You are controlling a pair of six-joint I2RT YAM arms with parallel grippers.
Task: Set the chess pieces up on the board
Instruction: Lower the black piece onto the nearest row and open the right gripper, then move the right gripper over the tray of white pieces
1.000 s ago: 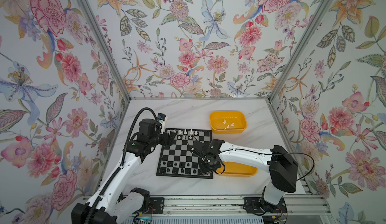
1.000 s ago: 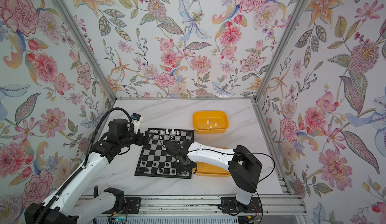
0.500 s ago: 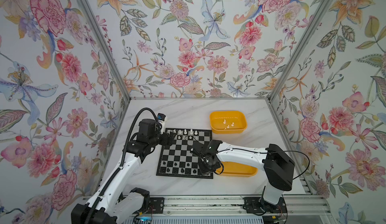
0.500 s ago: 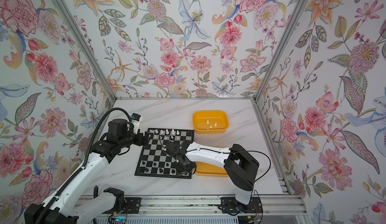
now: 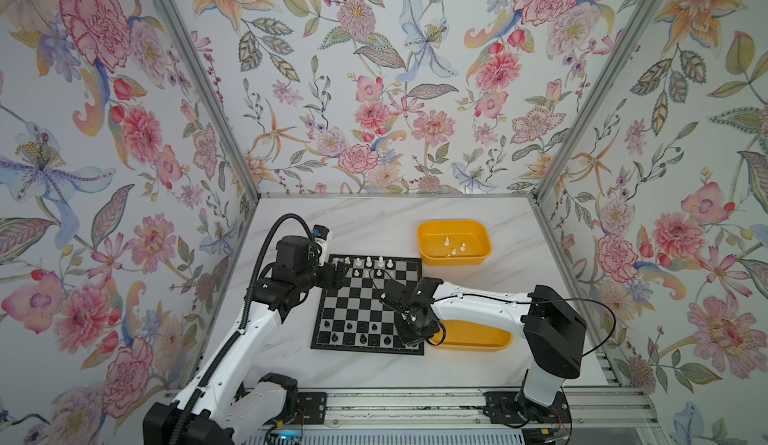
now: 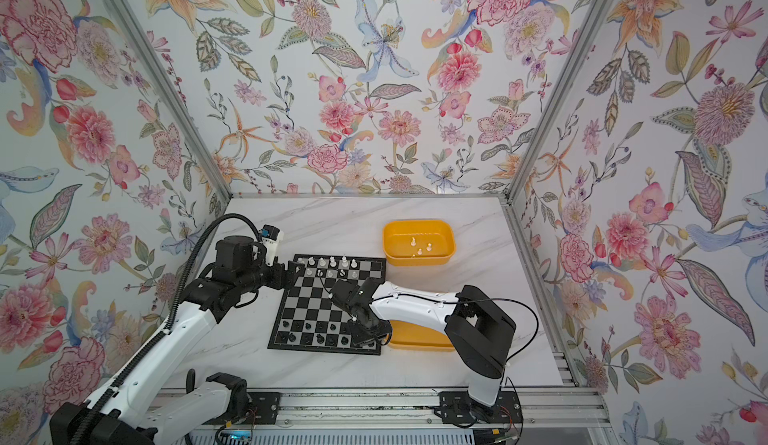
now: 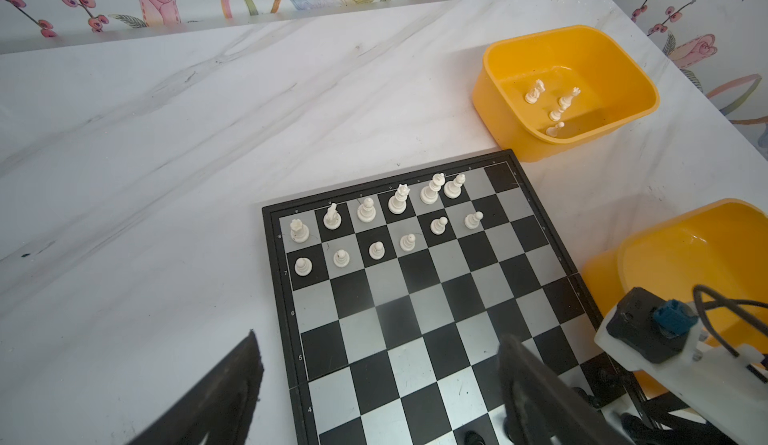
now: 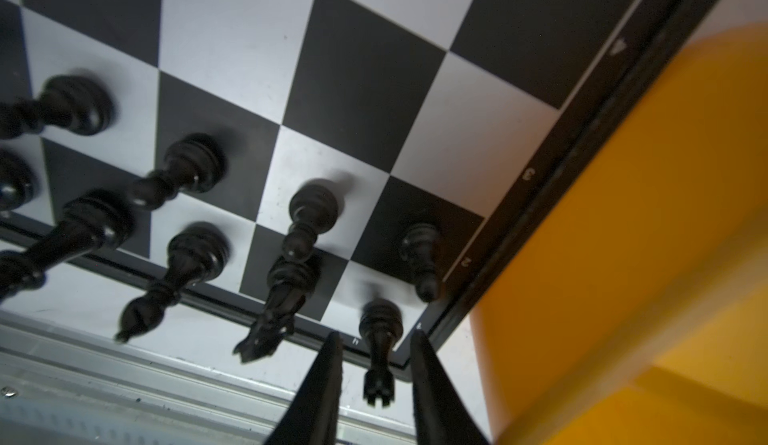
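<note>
Floral wallpaper covers the three walls around a white marble tabletop [image 5: 374, 218]. The board [image 5: 357, 297] lies flat near the middle of it, squared to the walls.

Along the board's edge nearest the back wall stand the white pieces [image 7: 399, 200]. Six taller ones fill the outer row and six pawns the row inside it, both rows starting from the corner on the left arm's side. Along the board's opposite edge stand the black pieces [image 8: 191, 164] in two rows. The right wrist view shows only some of them, and the top views are too small for a count.

Just off the board's corner at the white end, on the right arm's side, sits a yellow tub [image 5: 457, 260]. Four loose white pieces [image 7: 557, 102] rest in it. A second yellow tub [image 5: 469, 341] sits just beside the board's edge at the black end, partly under the right arm [image 5: 478, 301].

The right gripper [image 8: 376, 335] is low over the board's corner next to that second tub. Its fingers stand a little apart on either side of a black rook [image 8: 379, 380], which is upright on the corner square. A thin gap shows on each side, so nothing is clamped.

The left gripper [image 7: 378, 335] hovers over the board's opposite side, towards the white end. Its fingers are spread wide with only board squares between them, and it holds nothing.
</note>
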